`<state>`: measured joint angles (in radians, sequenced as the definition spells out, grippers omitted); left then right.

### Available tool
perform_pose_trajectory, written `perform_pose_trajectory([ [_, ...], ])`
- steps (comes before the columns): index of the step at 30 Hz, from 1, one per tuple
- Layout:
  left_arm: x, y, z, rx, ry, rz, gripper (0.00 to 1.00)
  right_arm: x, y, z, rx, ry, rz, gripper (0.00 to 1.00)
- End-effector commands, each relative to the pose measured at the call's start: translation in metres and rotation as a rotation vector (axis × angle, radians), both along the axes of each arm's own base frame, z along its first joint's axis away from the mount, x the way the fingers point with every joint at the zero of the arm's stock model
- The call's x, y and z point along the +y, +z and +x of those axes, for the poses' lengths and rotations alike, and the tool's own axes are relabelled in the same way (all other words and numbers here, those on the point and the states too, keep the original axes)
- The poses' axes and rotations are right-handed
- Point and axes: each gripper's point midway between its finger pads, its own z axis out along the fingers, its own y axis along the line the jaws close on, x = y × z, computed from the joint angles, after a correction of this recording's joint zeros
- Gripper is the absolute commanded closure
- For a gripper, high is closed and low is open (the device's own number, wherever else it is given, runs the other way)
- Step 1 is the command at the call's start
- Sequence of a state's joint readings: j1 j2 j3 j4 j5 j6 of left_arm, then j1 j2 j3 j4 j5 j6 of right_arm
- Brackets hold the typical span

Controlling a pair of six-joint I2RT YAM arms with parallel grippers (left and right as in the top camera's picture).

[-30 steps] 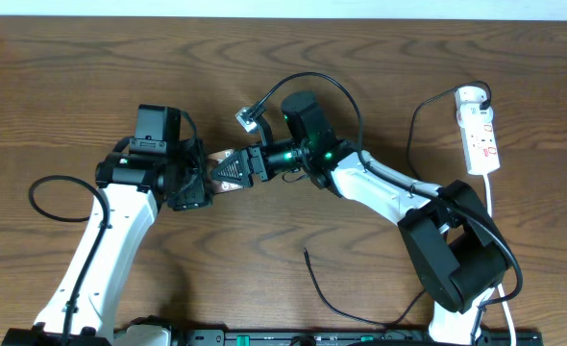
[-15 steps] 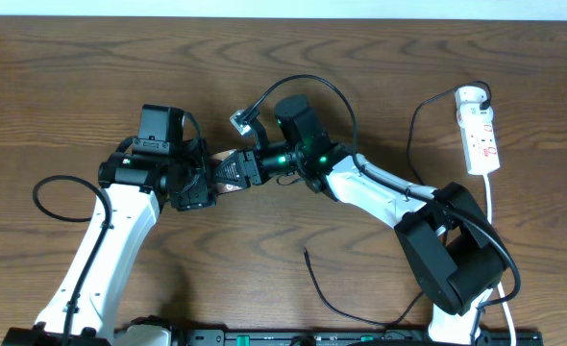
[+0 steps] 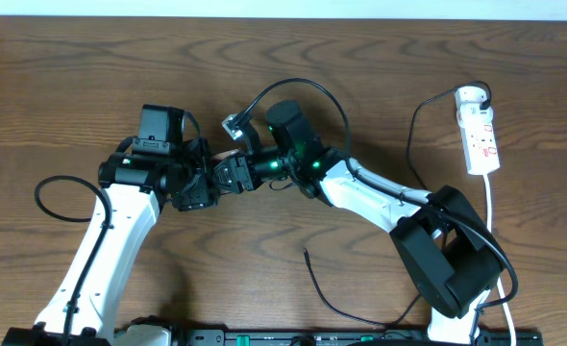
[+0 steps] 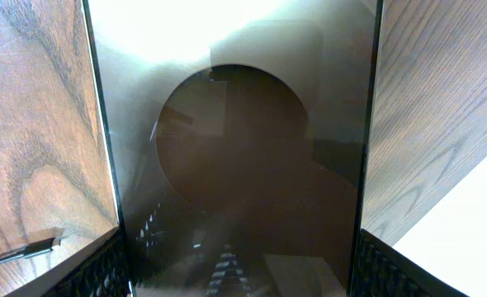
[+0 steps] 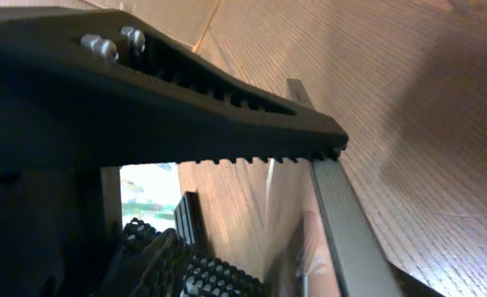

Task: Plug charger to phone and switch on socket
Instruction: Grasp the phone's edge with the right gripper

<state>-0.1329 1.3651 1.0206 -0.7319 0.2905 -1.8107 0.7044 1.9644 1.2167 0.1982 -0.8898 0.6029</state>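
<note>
While the left fingers [image 4: 99, 272] clamp the phone [image 4: 243, 165], a right finger [image 5: 227, 107] touches its edge, grip uncertain; socket [image 3: 480, 130] print unreadable.

Left arm [image 3: 110, 231]: extends from the near table edge up to table centre, wrist bent to the right. Left gripper [image 3: 195, 188]: jaws set wide, both textured pads [image 4: 95, 268] bearing on the long edges of the phone [image 4: 243, 165].

Right arm [image 3: 370, 192]: reaches leftward from its base to the centre. Right gripper [image 3: 228, 178]: just beside the left gripper, jaws partly apart. Its serrated upper finger [image 5: 186, 82] touches the phone edge at the tip (contact by the lower finger [image 5: 194, 272] cannot be confirmed).
</note>
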Motion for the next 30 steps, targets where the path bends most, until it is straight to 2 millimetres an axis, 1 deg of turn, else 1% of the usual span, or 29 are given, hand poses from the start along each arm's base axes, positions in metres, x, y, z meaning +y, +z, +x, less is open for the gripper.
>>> perform_pose_trajectory([
  [1, -0.0049, 0.0156, 0.0069, -0.042, 0.000, -0.025, 0.93, 0.0025, 0.0068, 0.0040, -0.012, -0.010, 0.009, 0.54],
  [8, -0.0043, 0.0154, 0.0070, -0.042, 0.002, -0.022, 0.93, 0.0025, 0.0068, 0.0039, -0.012, -0.009, 0.008, 0.54],
  [10, -0.0043, 0.0154, 0.0070, -0.042, 0.002, -0.022, 0.93, 0.0027, 0.0068, 0.0035, -0.012, -0.008, 0.008, 0.58],
  [14, -0.0031, 0.0152, 0.0073, -0.043, 0.005, -0.015, 0.93, 0.0029, 0.0068, 0.0032, -0.012, -0.007, 0.009, 0.70],
  [19, -0.0030, 0.0152, 0.0074, -0.043, 0.005, -0.014, 0.93, 0.0030, 0.0067, 0.0030, -0.011, -0.007, 0.008, 0.72],
  [21, -0.0029, 0.0152, 0.0074, -0.043, 0.005, -0.014, 0.93, 0.0029, 0.0068, 0.0032, -0.012, -0.007, 0.009, 0.75],
  [22, -0.0029, 0.0152, 0.0074, -0.043, 0.005, -0.014, 0.93, 0.0029, 0.0068, 0.0032, -0.012, -0.007, 0.009, 0.80],
  [23, -0.0029, 0.0152, 0.0074, -0.043, 0.005, -0.014, 0.93, 0.0029, 0.0068, 0.0031, -0.011, -0.007, 0.009, 0.81],
  [25, -0.0029, 0.0152, 0.0074, -0.043, 0.005, -0.014, 0.93, 0.0031, 0.0068, 0.0030, -0.012, -0.007, 0.009, 0.82],
  [30, -0.0030, 0.0152, 0.0074, -0.043, 0.005, -0.014, 0.93, 0.0029, 0.0067, 0.0031, -0.011, -0.007, 0.008, 0.88],
])
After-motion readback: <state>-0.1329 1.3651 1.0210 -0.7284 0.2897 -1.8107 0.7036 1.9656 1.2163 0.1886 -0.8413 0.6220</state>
